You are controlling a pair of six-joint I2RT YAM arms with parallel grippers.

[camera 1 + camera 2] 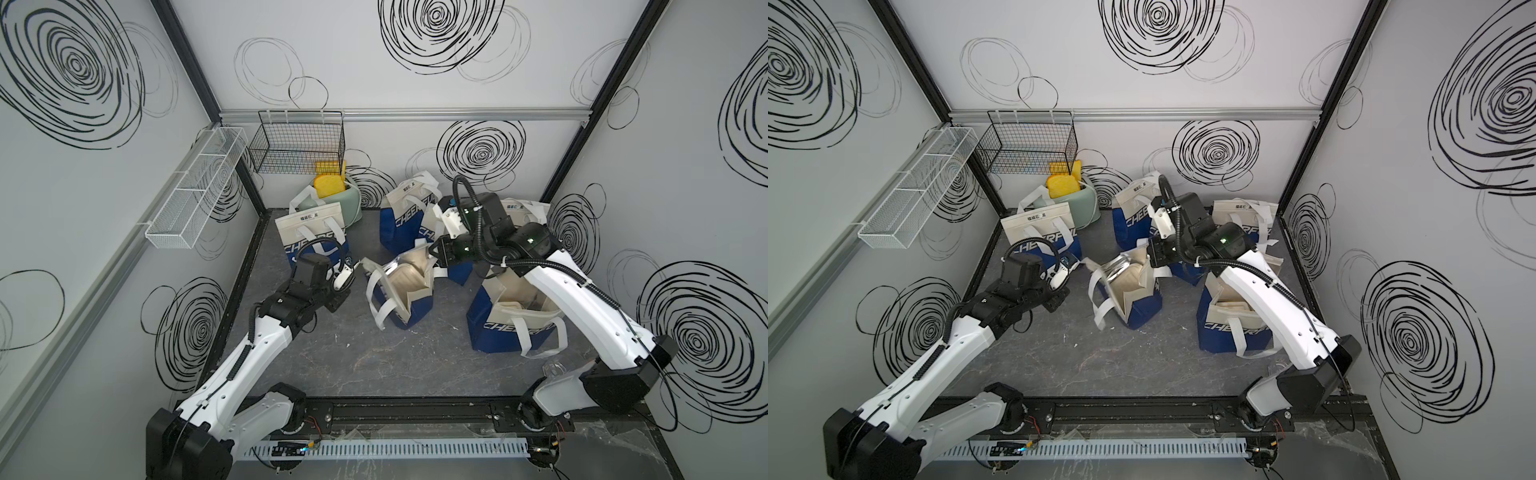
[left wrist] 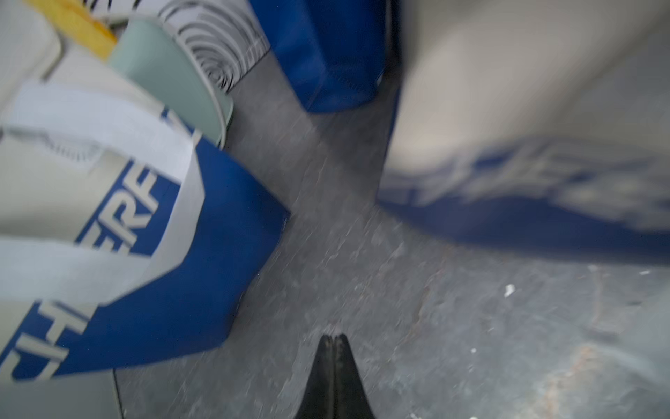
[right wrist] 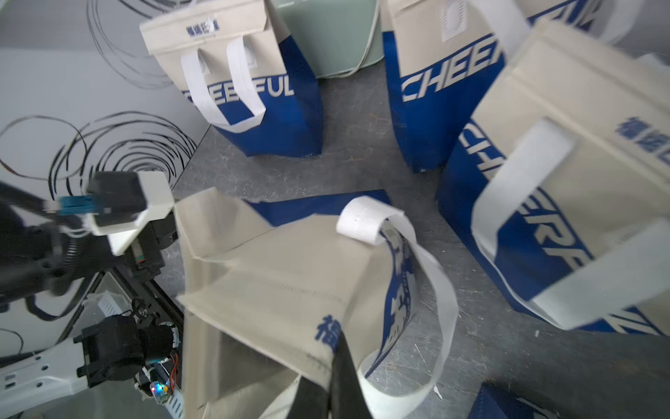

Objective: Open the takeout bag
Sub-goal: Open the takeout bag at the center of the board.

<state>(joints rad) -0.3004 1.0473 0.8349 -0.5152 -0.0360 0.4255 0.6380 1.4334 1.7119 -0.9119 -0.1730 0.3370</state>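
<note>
Takeout bag point(image 1: 409, 286), as I judge which one is meant, is the one in the middle of the table point(image 1: 332, 365). Its mouth gapes toward the camera and its cream lining shows in both top views.

At the far left, a closed bag point(image 1: 309, 232) stands upright with its top folded flat. A mint toaster point(image 1: 347, 208) holding yellow slices sits just behind it.

Next comes the left gripper point(image 2: 334, 341). Its fingers are pressed together with nothing between them, and it hovers over bare table. It is just beside the takeout bag's left wall and loose white handle point(image 1: 374, 291), but apart from both. So this arm carries no share of the load.

The takeout bag stands tilted, not square. That fits a pull on one edge only, lifting that edge and spreading the mouth.

At that right-hand edge is the right gripper point(image 3: 337, 362). It is closed tight, and the cream rim seems to be pinched between its fingers. The bag therefore lies below and to the left of this gripper, hanging partly from its grip.

Further right, another open bag point(image 1: 515, 328) sits under the right arm, and more closed bags point(image 1: 405, 220) stand behind.
</note>
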